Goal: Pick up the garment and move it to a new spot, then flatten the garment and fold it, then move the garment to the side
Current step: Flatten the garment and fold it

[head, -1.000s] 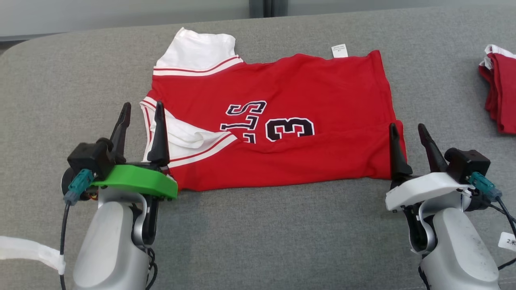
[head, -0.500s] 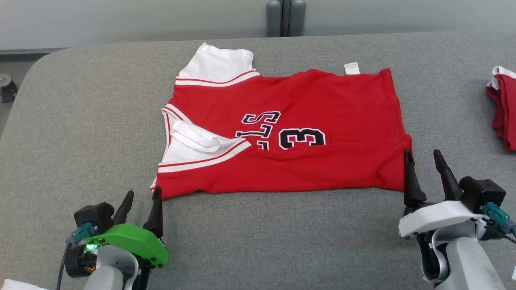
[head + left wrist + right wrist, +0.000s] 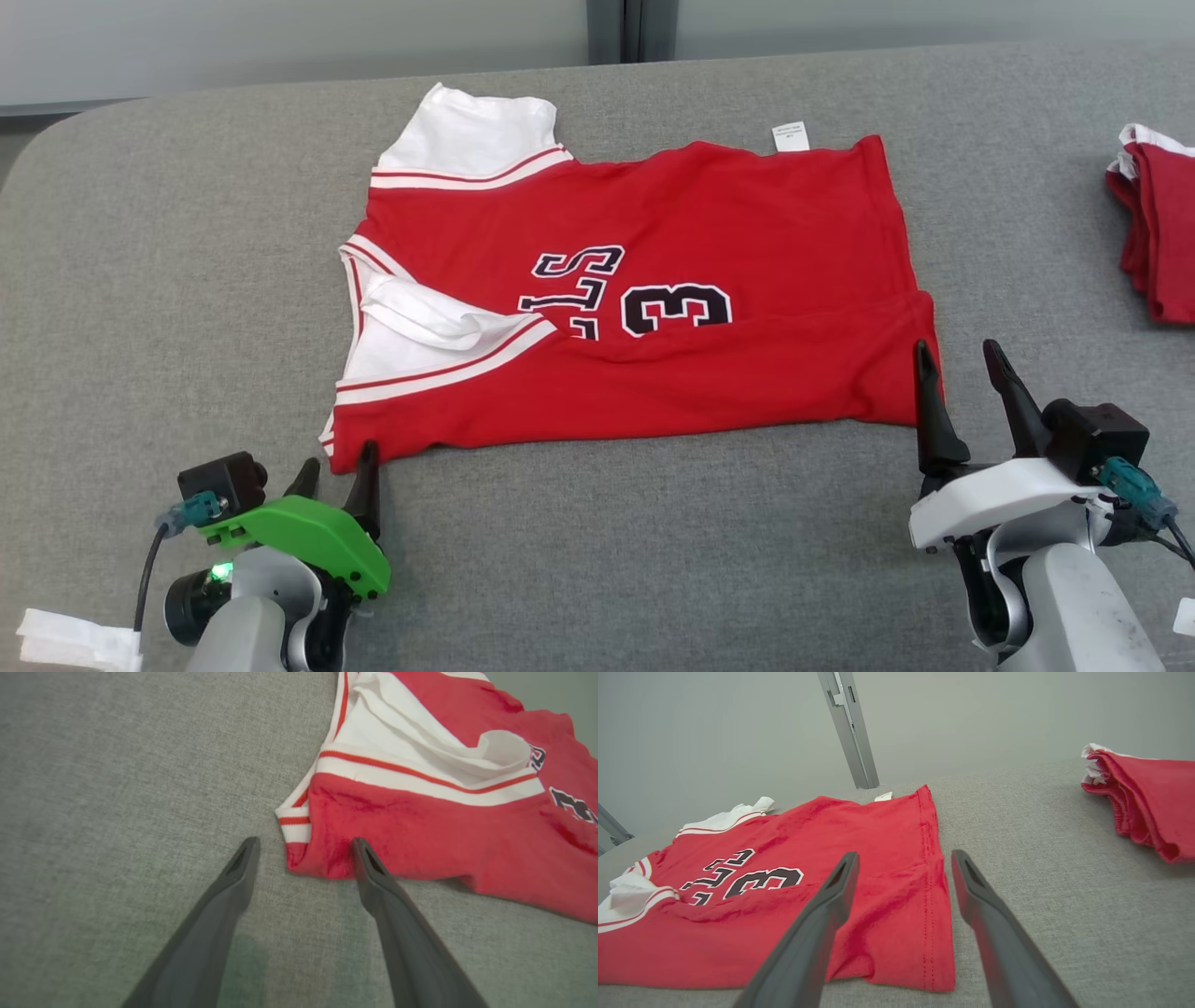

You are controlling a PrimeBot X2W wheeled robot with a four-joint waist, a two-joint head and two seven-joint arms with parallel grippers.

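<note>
- Jersey (image 3: 635, 308), red with white trim and black "3", lay spread sideways mid-worktop (image 3: 140, 280), armholes toward the robot's left and hem toward its right.
- Near long edge looked folded up over the print, cutting off the lower lettering, so one lengthwise fold was probably in place. A white armhole panel was bunched at the left end, so it was not fully flat.
- White label (image 3: 789, 136) poked out at the far edge.
- Left pincer (image 3: 338, 457) was open and empty, low at the jersey's near-left corner. In the left wrist view one finger tip overlapped the red edge and the other sat over bare grey beside the corner.
- Right pincer (image 3: 957, 345) was open and empty, straddling the near-right hem corner, with one finger over red cloth and one over the worktop.
- Both pincers were lined up on the two near corners, likely so both ends could be pinched together and the cloth lifted evenly for the next fold.
- Risk: the left corner was layered, so a pinch might catch the top ply only.
- Stack of red garments (image 3: 1153, 238) sat well apart at the far right, plausibly the set-aside spot.
</note>
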